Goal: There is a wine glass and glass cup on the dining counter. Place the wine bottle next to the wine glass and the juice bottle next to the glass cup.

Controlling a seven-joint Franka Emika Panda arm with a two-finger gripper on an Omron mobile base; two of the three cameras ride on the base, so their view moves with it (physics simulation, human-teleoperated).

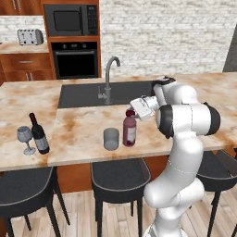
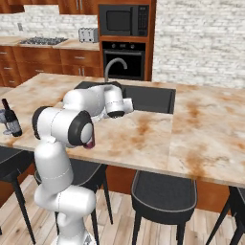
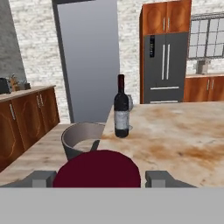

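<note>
Marble-patterned table [image 1: 78, 125] carries everything the task names. Dark glass wine bottle [image 1: 39, 134] with its pale label stands just beside the clear stemmed wine glass [image 1: 25, 139], at about three o'clock of it, so that half of the job looks done. Red-capped juice bottle [image 1: 130, 128] stands upright just beside the short grey glass cup [image 1: 111, 139], again at about three o'clock (close enough, I judge, to count as placed). White robot hand [image 1: 131, 111] sits at the bottle's cap; in the hand view the two grey fingertips [image 3: 41, 178] flank the dark red cap on either side, but whether they press on it or stand just clear I cannot tell. What seems left is letting go and backing away.
</note>
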